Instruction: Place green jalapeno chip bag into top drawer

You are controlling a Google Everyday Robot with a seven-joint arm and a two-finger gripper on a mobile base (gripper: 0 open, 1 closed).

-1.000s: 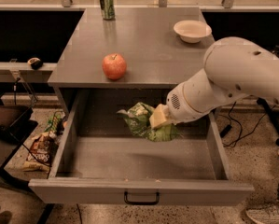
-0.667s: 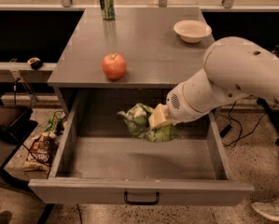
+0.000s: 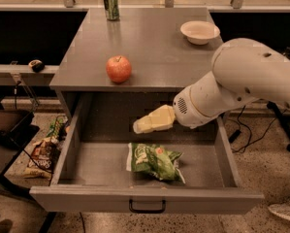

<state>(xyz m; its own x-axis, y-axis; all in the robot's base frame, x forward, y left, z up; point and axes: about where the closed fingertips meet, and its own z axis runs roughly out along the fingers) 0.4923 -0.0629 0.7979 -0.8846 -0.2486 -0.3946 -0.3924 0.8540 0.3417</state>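
The green jalapeno chip bag (image 3: 154, 160) lies flat on the floor of the open top drawer (image 3: 144, 198), near its front and middle. The drawer's black handle (image 3: 147, 208) shows at the centre of the front panel. My gripper (image 3: 140, 125), with pale yellow fingers, hovers above the drawer's back half. It sits a little up and left of the bag, apart from it, open and empty. The white arm (image 3: 241, 81) reaches in from the right.
On the tabletop (image 3: 154, 42) stand a red apple (image 3: 119, 68), a green drink can (image 3: 110, 4) at the back and a white bowl (image 3: 200, 31) at the back right. A brown-orange snack bag (image 3: 40, 157) and cables lie on the floor at the left. A shoe (image 3: 285, 208) is at the lower right.
The gripper let go of the green bag, which dropped onto the drawer floor. The gripper still stands above and behind the bag.
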